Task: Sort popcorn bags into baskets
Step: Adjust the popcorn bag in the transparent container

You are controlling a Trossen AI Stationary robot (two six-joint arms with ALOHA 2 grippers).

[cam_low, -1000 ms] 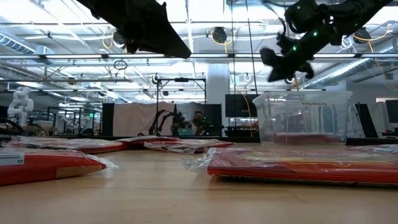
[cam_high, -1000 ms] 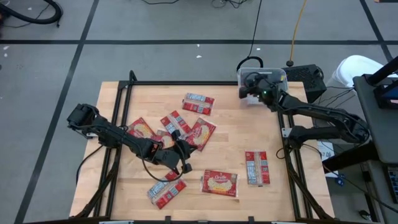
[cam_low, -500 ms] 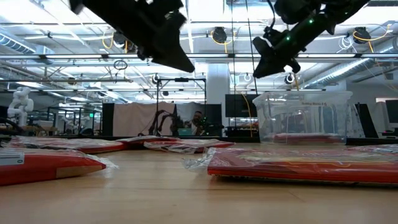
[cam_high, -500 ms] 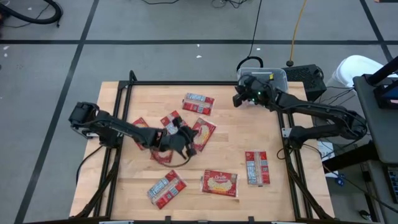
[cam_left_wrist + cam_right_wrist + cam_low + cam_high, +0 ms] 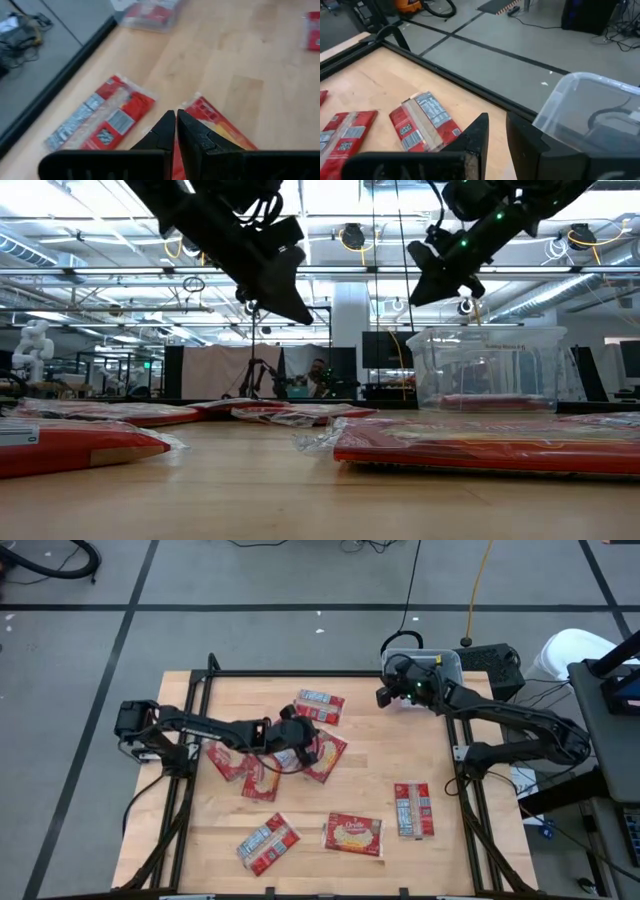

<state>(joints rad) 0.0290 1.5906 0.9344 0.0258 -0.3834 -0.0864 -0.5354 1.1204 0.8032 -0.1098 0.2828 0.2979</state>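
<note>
A: Right wrist camera, what's in front?

B: The right gripper [image 5: 495,131], its two dark fingers [image 5: 475,135] nearly together with a slim gap between them, nothing held.

A: Beyond them?

B: The clear tub [image 5: 590,107], its rounded rim and corner just beside the fingers. On the wooden table [image 5: 375,80], one popcorn bag [image 5: 422,127] lies print-side up, another [image 5: 345,135] near it. The black table frame [image 5: 455,82] borders grey floor.

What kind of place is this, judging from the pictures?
Probably a robotics lab or workshop. A framed wooden table stands on a grey floor with black lines marked on it, cables trail across that floor, and the low view shows another robot arm under ceiling strip lights.
</note>
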